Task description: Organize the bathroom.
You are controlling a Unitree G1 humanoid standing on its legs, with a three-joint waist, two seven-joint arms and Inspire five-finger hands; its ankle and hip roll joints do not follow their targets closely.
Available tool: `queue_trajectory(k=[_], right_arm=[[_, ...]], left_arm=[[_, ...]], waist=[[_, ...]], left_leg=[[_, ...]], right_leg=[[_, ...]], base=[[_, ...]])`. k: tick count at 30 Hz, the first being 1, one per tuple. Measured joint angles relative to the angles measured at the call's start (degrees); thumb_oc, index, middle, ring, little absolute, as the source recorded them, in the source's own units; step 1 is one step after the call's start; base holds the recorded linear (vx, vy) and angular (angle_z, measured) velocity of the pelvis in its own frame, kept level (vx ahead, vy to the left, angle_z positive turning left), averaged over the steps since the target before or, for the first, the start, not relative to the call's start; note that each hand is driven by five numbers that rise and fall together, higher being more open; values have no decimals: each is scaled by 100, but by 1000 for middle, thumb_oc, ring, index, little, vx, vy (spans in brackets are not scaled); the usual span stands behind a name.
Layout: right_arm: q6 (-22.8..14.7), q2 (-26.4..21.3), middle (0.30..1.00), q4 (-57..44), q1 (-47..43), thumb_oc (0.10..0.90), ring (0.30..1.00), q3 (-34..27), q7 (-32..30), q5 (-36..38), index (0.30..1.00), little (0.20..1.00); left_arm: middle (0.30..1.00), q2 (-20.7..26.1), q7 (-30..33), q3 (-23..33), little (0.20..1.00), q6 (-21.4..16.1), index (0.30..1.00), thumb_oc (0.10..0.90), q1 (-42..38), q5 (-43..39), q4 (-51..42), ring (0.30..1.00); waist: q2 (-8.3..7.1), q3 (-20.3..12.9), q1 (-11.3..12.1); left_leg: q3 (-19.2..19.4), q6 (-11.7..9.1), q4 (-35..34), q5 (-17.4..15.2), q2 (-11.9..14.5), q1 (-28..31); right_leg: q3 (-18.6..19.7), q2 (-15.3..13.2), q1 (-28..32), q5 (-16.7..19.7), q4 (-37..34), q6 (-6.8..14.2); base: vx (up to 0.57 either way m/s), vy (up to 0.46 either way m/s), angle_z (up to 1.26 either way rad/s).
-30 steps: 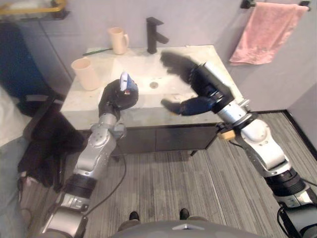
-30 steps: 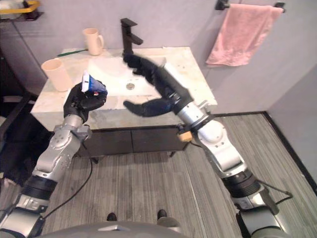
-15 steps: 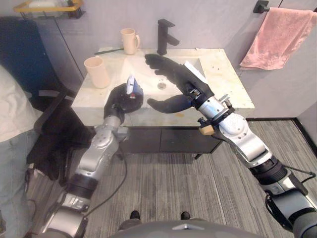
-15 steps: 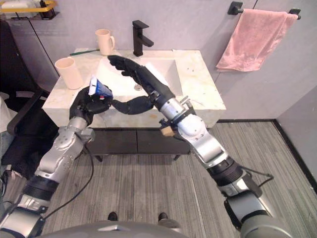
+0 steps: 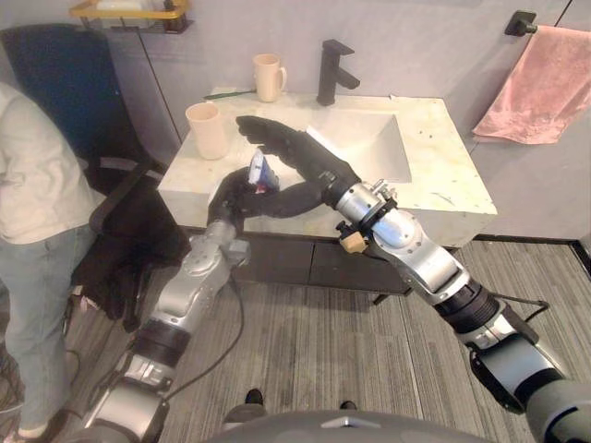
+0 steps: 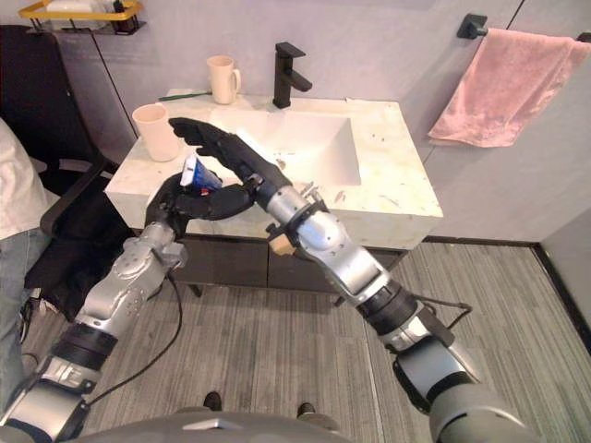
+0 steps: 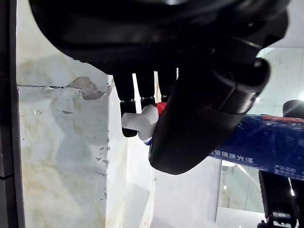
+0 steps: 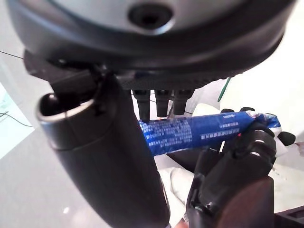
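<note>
1. Marble table [image 5: 434, 189] with a sink [image 5: 365, 148]; its front edge lies below both hands.
2. Left hand [image 5: 235, 194] curls round a blue tube [image 5: 260, 173], left of the sink.
3. Right hand [image 5: 291, 152], fingers straight, brackets the tube.
4. Cup [image 5: 206, 130] stands beyond, near the table's left edge.

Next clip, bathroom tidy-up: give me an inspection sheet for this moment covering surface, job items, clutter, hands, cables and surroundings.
Surface: marble vanity top with an inset basin; black faucet at the back.
Job's things: blue toothpaste tube held above the counter; two cream cups; green toothbrush lying by the rear cup.
Clutter: nothing seen.
Hands: left hand curled round the tube; right hand open, fingers straight over the tube, thumb beneath it.
Cables: thin black cables on both arms.
Surroundings: pink towel on a wall bar; yellow shelf; a person standing at left.
</note>
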Motion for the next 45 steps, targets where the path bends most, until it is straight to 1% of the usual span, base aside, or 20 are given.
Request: queue_trajectory(k=[2,4,5,6,8,9,12,14,18,23,27,28,29,31,32,34,37,40,45], right_arm=[[10,19,900,23,-54,800,900,8,-4,0,900,900],[10,20,764,24,-73,709,764,8,-5,0,764,764],[10,19,601,26,-74,601,601,8,-6,0,601,601],[11,22,566,30,-74,577,566,8,-6,1,566,566],[11,30,411,82,-74,474,411,8,-6,4,411,411],[11,30,300,95,-73,400,300,8,-6,3,300,300],[11,24,300,131,-75,400,300,-4,-134,-59,300,300],[10,23,300,293,-164,400,300,-64,-251,-60,300,300],[11,-16,300,346,-211,400,300,4,-104,-46,300,300],[10,-22,300,344,-211,400,300,-2,-109,-51,300,300],[10,-15,300,340,-212,400,300,-2,-79,-49,300,300],[10,-15,324,340,-212,416,324,-2,-79,-48,324,324],[10,-16,839,340,-212,759,839,-2,-78,-46,839,839],[11,-23,839,337,-212,759,839,-2,-70,-42,839,839],[16,-23,900,336,-212,800,900,-2,-46,-42,900,900],[26,-22,900,336,-212,800,900,-1,0,-41,900,900],[120,-33,900,336,-205,800,900,-2,19,-42,900,900],[123,-78,900,335,-117,800,900,-18,-4,-45,900,900],[122,-120,900,335,-99,800,900,-89,-57,-46,900,900]], left_arm=[[300,0,-36,0,300,16,300,400,0,0,0,300],[300,3,-68,1,300,49,300,400,0,0,0,300],[300,3,-86,2,300,76,300,400,0,0,-1,300],[300,3,-93,2,300,101,300,400,0,0,-3,300],[300,3,-97,2,300,118,300,400,-1,1,-4,300],[300,3,-98,2,300,118,300,400,-1,1,-3,300],[300,2,-163,-15,300,142,300,400,-1,1,-7,300],[300,0,-250,-126,300,181,300,400,-1,0,-24,300],[300,-45,-280,-218,300,222,300,400,-2,4,-26,300],[300,-129,-322,-240,300,227,300,400,-2,12,-43,300],[300,-151,-316,-246,300,232,300,400,-2,29,-58,300],[300,-151,-315,-246,300,232,300,400,-2,29,-58,300],[300,-151,-315,-246,300,232,300,400,-2,28,-58,300],[300,-151,-313,-245,300,232,300,400,-2,30,-57,300],[300,-150,-272,-236,300,232,300,400,-2,29,-57,300],[300,-146,-202,-199,300,232,300,400,-2,29,-55,300],[300,-131,-93,-28,300,232,300,400,-1,29,-54,300],[300,-129,-50,155,300,231,300,400,-1,29,-55,300],[300,-128,40,211,300,231,300,400,0,29,-54,300]], waist=[[0,0,1],[1,-1,6],[2,-1,4],[2,-2,4],[3,-2,3],[3,-2,1],[3,-2,5],[7,-4,17],[11,-6,-14],[13,-7,-13],[13,-7,37],[13,-7,58],[13,-7,73],[13,-7,111],[13,-7,125],[13,-7,132],[13,-7,127],[13,-6,119],[13,-6,98]], left_leg=[[-29,1,0,11,-4,-23],[-51,2,0,12,-6,-36],[-62,2,0,15,-7,-38],[-68,4,1,18,-7,-41],[-73,6,1,21,-8,-45],[-73,6,1,21,-7,-45],[-76,6,0,22,-7,-45],[-79,9,0,25,-11,-44],[-80,10,1,27,-8,-45],[-80,10,1,27,-8,-45],[-96,11,0,27,-8,-49],[-101,11,0,27,-8,-50],[-103,11,0,28,-7,-53],[-117,10,0,28,-7,-58],[-140,10,1,30,-8,-64],[-159,10,1,31,-9,-67],[-162,10,1,30,-9,-69],[-161,11,1,30,-8,-70],[-153,11,1,29,-8,-69]], right_leg=[[-29,-3,-6,0,0,0],[-53,-5,-3,-1,0,-2],[-65,-5,-1,-2,0,-2],[-73,-5,0,-3,0,-3],[-78,-5,0,-3,0,-3],[-79,-5,-1,-3,0,-3],[-82,-5,1,-4,0,-3],[-85,-9,4,-4,0,-3],[-85,-5,3,-4,0,-3],[-85,-6,3,-4,0,-3],[-99,-3,10,-6,0,-3],[-103,-3,11,-7,0,-3],[-106,-1,12,-9,0,-2],[-121,-1,13,-15,0,-3],[-148,-1,21,-23,0,-3],[-164,-1,27,-31,0,-3],[-169,-2,27,-38,0,-3],[-169,-2,25,-40,1,-3],[-161,-1,22,-40,1,-2]], base=[[36,10,8],[32,9,6],[23,6,5],[22,8,4],[0,0,0],[0,0,0],[0,0,0],[0,0,0],[0,0,0],[0,0,0],[0,0,0],[0,0,0],[0,0,0],[4,-6,3],[6,-14,8],[4,-6,6],[0,0,0],[0,0,0],[0,0,0]])
